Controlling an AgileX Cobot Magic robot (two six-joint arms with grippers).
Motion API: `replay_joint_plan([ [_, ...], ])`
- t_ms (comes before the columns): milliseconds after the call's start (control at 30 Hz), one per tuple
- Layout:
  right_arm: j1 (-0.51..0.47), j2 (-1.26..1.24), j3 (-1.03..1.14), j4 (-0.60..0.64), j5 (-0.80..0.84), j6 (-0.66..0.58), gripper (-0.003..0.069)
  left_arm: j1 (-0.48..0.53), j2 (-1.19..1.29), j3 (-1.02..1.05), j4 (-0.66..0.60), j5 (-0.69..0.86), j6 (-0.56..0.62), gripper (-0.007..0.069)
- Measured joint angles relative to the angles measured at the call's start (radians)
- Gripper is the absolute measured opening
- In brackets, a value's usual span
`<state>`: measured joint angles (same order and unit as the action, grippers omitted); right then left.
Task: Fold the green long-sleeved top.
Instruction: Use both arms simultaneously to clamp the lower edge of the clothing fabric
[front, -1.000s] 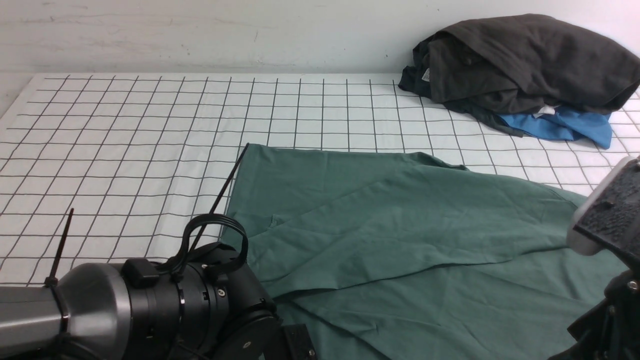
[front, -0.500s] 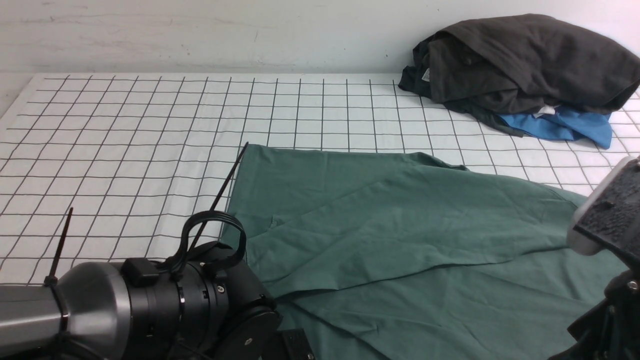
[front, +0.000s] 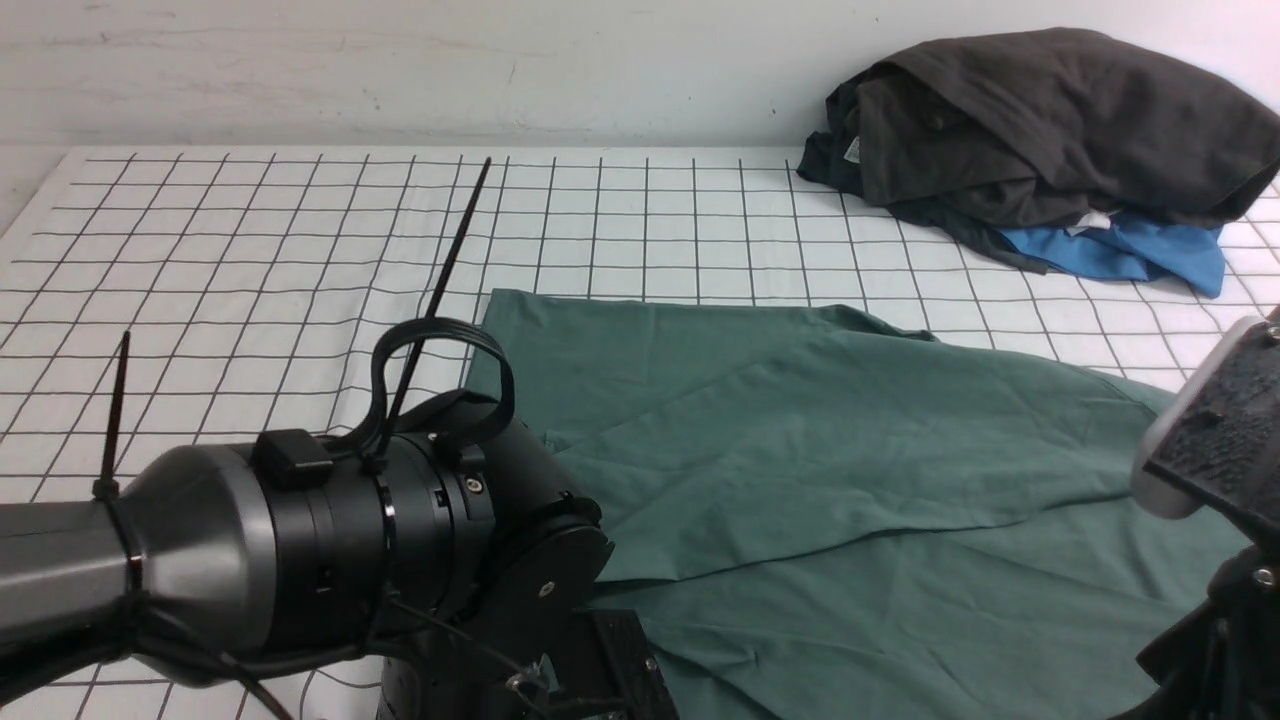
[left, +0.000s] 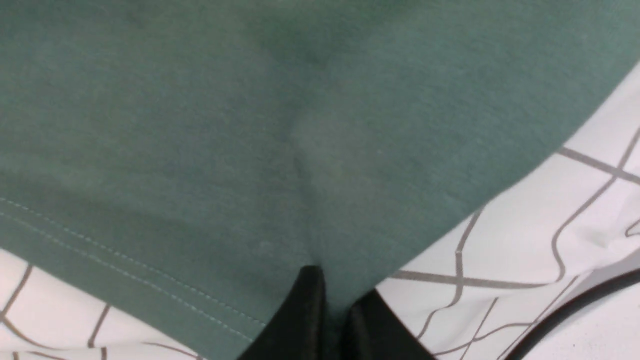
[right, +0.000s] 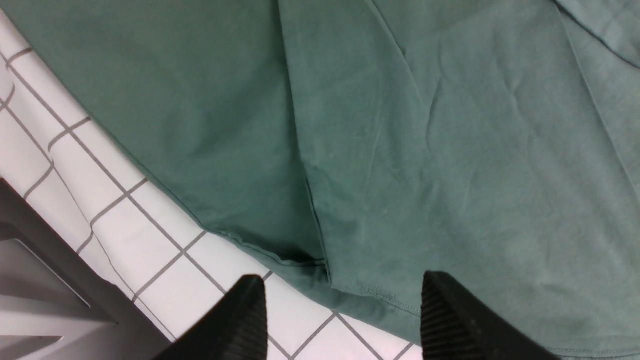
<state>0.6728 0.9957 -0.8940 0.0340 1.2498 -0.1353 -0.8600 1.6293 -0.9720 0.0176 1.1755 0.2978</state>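
The green long-sleeved top (front: 850, 480) lies spread and creased on the gridded sheet, from the middle to the near right. In the left wrist view my left gripper (left: 336, 300) is shut on the green top (left: 280, 130). A pinch of cloth near the stitched hem sits between the black fingertips (left: 311, 280). In the front view the left arm (front: 440, 520) hides its own jaws. My right gripper (right: 342, 287) stands open high above the hem of the green top (right: 450, 150), with nothing between its fingers (right: 440, 300).
A heap of dark grey-black garments (front: 1050, 130) with a bright blue garment (front: 1130, 255) under it sits at the far right. The white gridded sheet (front: 250, 250) covers the table. The table's dark edge (right: 40, 280) shows beside the right gripper.
The left gripper has shut on the top's edge, and the left arm has risen, pulling the near-left cloth up with it. The right arm has barely moved.
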Motion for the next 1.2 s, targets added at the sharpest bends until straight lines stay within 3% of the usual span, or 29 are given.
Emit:
replay_joint_plan([
  [333,0.000,0.000,0.001,-0.002,0.000,-0.002,0.0449,0.000,0.001,-0.003,-0.005,-0.002,-0.001,0.0024],
  [733,0.000,0.000,0.002,-0.003,0.000,-0.002,0.0451,0.000,0.001,-0.003,-0.008,-0.067,-0.001,0.0333],
  [867,0.000,0.000,0.002,-0.003,0.000,-0.002,0.0451,0.000,0.002,-0.003,-0.008,-0.076,-0.001,0.0327],
  [1200,0.000,0.000,0.002,-0.003,0.000,-0.002,0.0451,0.000,0.069,0.030,-0.010,-0.094,-0.001,0.0137],
])
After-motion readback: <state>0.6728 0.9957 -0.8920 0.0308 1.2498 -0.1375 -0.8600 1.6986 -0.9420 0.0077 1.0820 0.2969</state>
